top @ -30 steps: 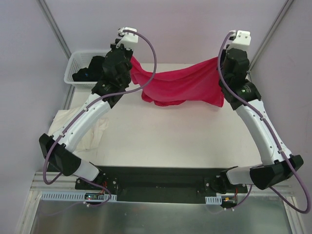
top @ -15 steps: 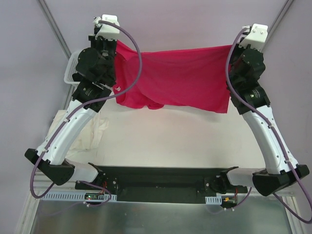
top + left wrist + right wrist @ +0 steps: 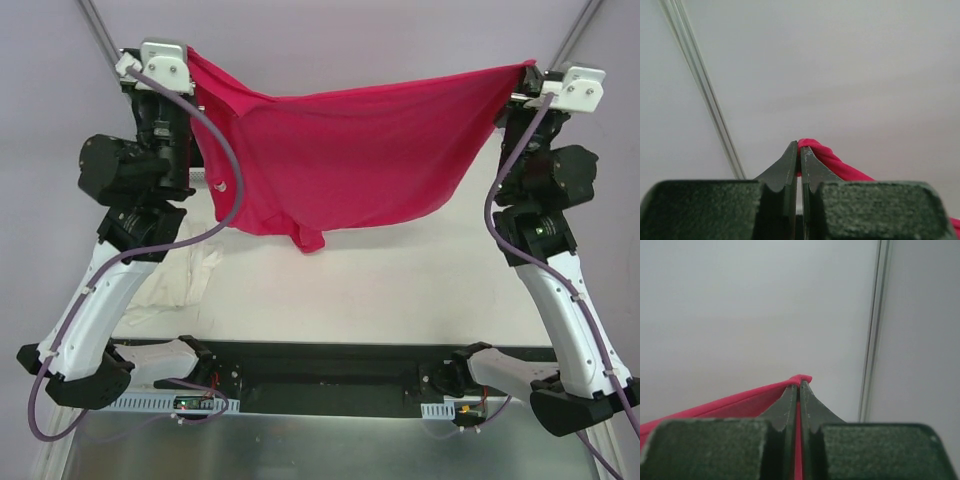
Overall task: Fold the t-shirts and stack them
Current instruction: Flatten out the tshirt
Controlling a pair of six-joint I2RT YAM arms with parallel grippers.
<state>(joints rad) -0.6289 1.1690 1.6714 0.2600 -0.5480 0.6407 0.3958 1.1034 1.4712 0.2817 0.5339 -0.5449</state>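
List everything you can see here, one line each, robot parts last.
magenta-red t-shirt: one, bright magenta-red, hanging spread out in the air above the table, held by a top corner on each side
cream-white t-shirt: one, cream-white, lying crumpled on the left side of the table, beside the left arm
table: one, pale beige, under the hanging shirt
frame posts: two, grey metal, slanting in the upper corners
base plate: one, black, along the near edge between the arm bases
left arm: one, white and black, raised high; jaws shut on the red shirt's left corner
right arm: one, white and black, raised high; jaws shut on the red shirt's right corner
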